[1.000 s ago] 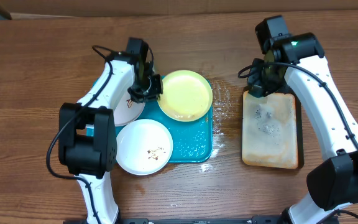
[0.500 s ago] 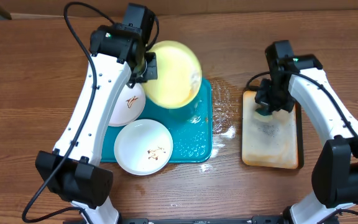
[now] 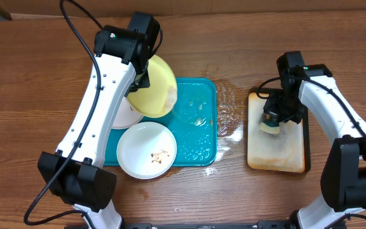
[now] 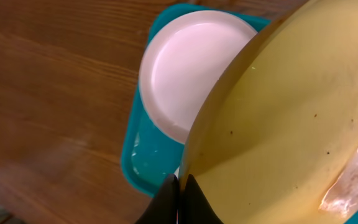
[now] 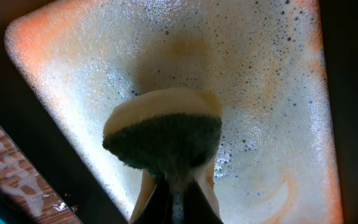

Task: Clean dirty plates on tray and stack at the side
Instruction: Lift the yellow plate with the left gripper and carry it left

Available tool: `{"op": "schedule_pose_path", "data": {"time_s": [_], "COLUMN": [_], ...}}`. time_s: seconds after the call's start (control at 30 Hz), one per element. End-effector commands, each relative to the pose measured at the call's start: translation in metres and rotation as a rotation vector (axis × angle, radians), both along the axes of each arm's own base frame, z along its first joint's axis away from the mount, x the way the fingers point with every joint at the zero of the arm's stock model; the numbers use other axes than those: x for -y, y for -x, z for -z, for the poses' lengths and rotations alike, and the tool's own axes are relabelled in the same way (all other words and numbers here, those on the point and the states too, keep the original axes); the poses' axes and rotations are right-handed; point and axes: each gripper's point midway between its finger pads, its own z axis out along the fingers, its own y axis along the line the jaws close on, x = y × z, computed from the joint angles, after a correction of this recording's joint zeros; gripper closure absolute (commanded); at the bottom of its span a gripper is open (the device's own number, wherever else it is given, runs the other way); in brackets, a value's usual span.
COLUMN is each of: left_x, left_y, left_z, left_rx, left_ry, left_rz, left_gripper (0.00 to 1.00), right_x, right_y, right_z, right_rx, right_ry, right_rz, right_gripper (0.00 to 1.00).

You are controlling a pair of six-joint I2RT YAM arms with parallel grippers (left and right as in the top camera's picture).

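My left gripper (image 4: 180, 186) is shut on the rim of the pale yellow-green plate (image 3: 152, 89) and holds it tilted above the far left of the teal tray (image 3: 202, 149). The plate fills the right half of the left wrist view (image 4: 291, 124). A white plate with brown smears (image 3: 147, 150) lies at the tray's near left. A second white plate (image 3: 121, 116) lies partly under the lifted plate; it also shows in the left wrist view (image 4: 191, 68). My right gripper (image 5: 178, 190) is shut on a sponge (image 5: 163, 134) with a green scouring face, over the foamy cream tray (image 5: 278, 93).
The cream tray with black rim (image 3: 278, 152) lies on the table to the right of the teal tray. Water is spilled on the wood (image 3: 229, 108) between the two trays. The teal tray's far right part (image 3: 196, 105) is wet and soapy.
My left gripper lifted the yellow-green plate off the tray, tilted it and carried it left. My right gripper moved toward the near side over the cream tray, and the sponge now shows.
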Motion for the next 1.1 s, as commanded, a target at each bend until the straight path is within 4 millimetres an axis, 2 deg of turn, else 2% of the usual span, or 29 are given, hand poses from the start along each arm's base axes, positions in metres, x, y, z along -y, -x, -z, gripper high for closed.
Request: {"op": "schedule_pose_path", "data": {"time_s": [0.0,0.1,0.23,0.47,0.83,0.97,1.07], "left_x": [-0.02,-0.027,-0.026,-0.008,-0.002,0.01,0.027], "left_y": [-0.002,0.002,0.004,-0.002,-0.018,-0.026,-0.032], "left_z": [-0.003,-0.006,-0.016,-0.031,-0.023,-0.027,-0.038], "left_rx": [0.033,0.034,0.057,0.128,0.145,0.205,0.255], "left_ry": [-0.133,-0.21,-0.304,-0.432,-0.567,-0.592,-0.652], "left_rz": [-0.098,-0.117,-0.094,-0.012,0.026,0.049,0.12], "left_gripper": [0.96,0.96,0.96,0.96,0.96,0.96,0.96], "right_x": [0.0,-0.001,-0.001,0.0,-0.001,-0.001,-0.001], "right_y": [0.0,-0.002,-0.002,-0.003,-0.002,-0.002,-0.003], "right_z": [0.0,0.0,0.0,0.0,0.0,0.0,0.0], "right_rx": [0.007,0.015,0.017,0.019,0.018,0.018,0.018], "right_ry": [-0.009,-0.009,-0.009,-0.01,-0.01,-0.01,-0.01], "right_rz": [0.003,0.003,0.002,0.003,0.003,0.003,0.003], "right_gripper": [0.96,0.96,0.96,0.96,0.96,0.96,0.96]}}
